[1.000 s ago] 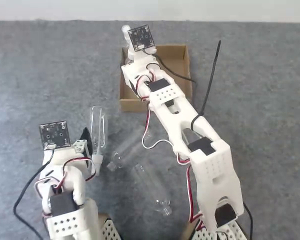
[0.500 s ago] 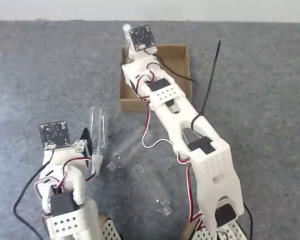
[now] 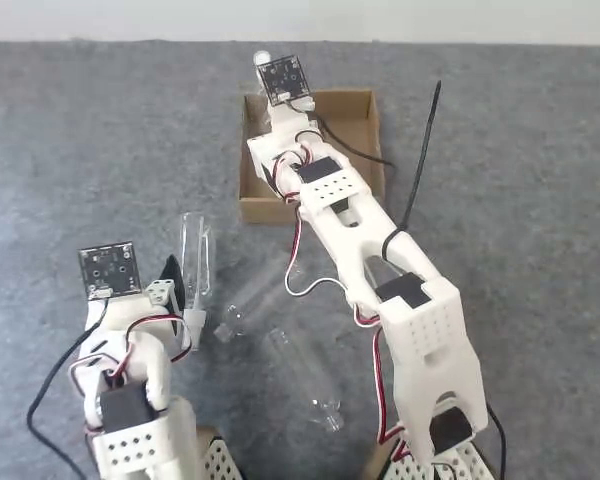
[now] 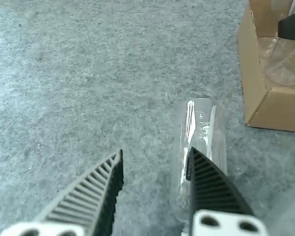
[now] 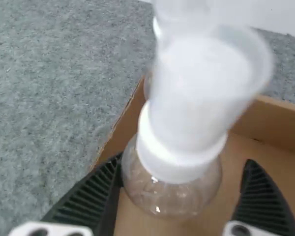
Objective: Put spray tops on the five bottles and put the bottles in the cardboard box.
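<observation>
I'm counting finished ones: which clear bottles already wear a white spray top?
The bottle between the right gripper's fingers at the cardboard box; it carries a white spray top. So does the loose bottle beside the left gripper; the other two lying on the carpet show none.

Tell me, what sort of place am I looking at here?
Most likely a small robotics lab or hobby workbench. Two white desktop robot arms with exposed wiring sit side by side on grey carpet-like matting, with clear bottles and a cardboard box laid out as a practice task.
</observation>
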Action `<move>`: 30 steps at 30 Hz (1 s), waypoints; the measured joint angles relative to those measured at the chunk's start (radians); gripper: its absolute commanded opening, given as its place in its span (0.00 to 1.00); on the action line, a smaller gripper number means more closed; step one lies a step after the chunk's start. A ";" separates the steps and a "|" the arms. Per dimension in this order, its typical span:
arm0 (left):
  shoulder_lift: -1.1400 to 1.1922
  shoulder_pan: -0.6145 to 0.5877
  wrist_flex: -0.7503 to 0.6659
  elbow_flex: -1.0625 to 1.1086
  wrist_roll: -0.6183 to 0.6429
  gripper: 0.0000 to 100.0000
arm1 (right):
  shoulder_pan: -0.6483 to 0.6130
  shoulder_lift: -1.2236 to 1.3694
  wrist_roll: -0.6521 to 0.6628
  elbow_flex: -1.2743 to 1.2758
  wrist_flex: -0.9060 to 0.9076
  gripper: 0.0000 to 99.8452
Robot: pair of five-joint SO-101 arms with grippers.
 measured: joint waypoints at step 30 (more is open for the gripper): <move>0.000 0.000 0.000 0.000 0.000 0.20 | -0.049 0.000 0.000 0.000 0.135 0.35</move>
